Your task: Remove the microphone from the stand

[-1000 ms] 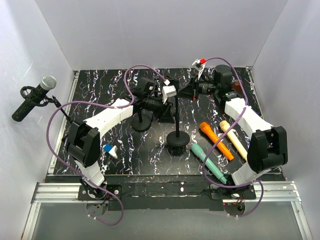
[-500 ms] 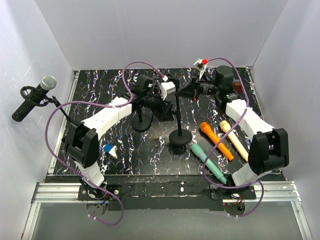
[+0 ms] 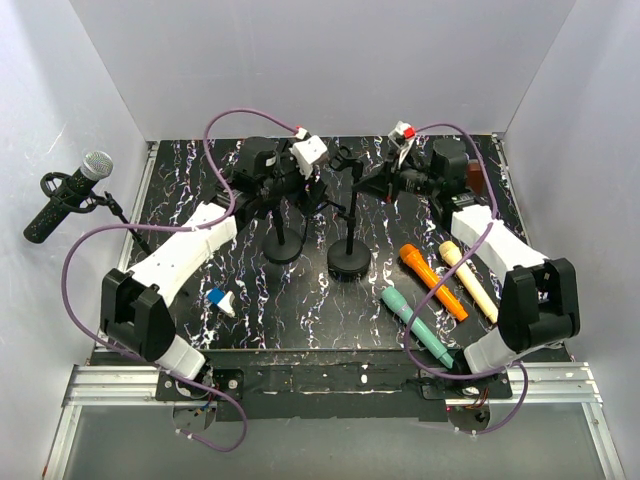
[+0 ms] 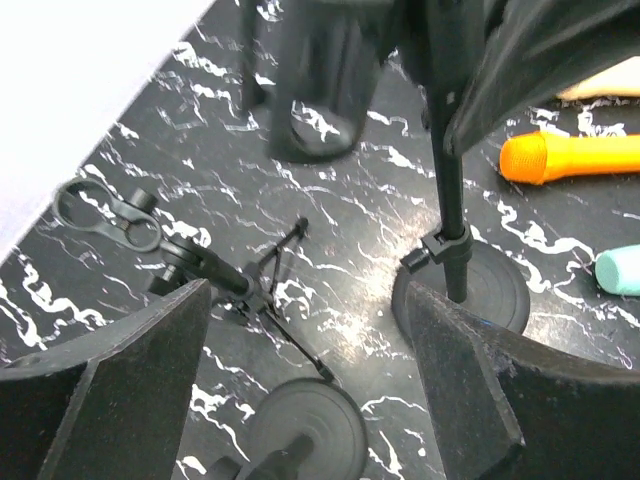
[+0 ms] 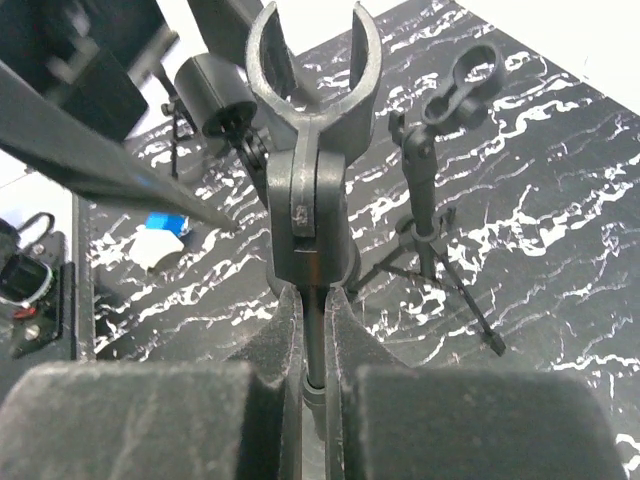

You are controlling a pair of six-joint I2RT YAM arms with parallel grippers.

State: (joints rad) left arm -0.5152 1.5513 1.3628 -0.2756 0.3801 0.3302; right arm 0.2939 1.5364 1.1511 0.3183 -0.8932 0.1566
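A black microphone with a silver head [image 3: 70, 195] sits in a clip on a thin stand by the left wall, far from both grippers. My right gripper [image 3: 364, 183] is shut on the pole of a round-based stand [image 3: 347, 262]. In the right wrist view the fingers [image 5: 290, 345] pinch that pole [image 5: 318, 345] just under its empty clip [image 5: 315, 80]. My left gripper [image 3: 283, 195] is open and empty above a second round-based stand [image 3: 283, 247]. In the left wrist view its gripper [image 4: 310, 400] hangs over that base [image 4: 305, 435].
Orange [image 3: 432, 280], cream [image 3: 467, 277] and green [image 3: 417, 325] microphones lie on the mat at the right. A blue-and-white piece [image 3: 220, 300] lies front left. A small tripod stand with an empty clip [image 4: 140, 215] stands at the back, also in the right wrist view [image 5: 430, 110].
My left arm has drawn back and to the left, away from the middle stand. The stand held by my right gripper has shifted slightly farther from me.
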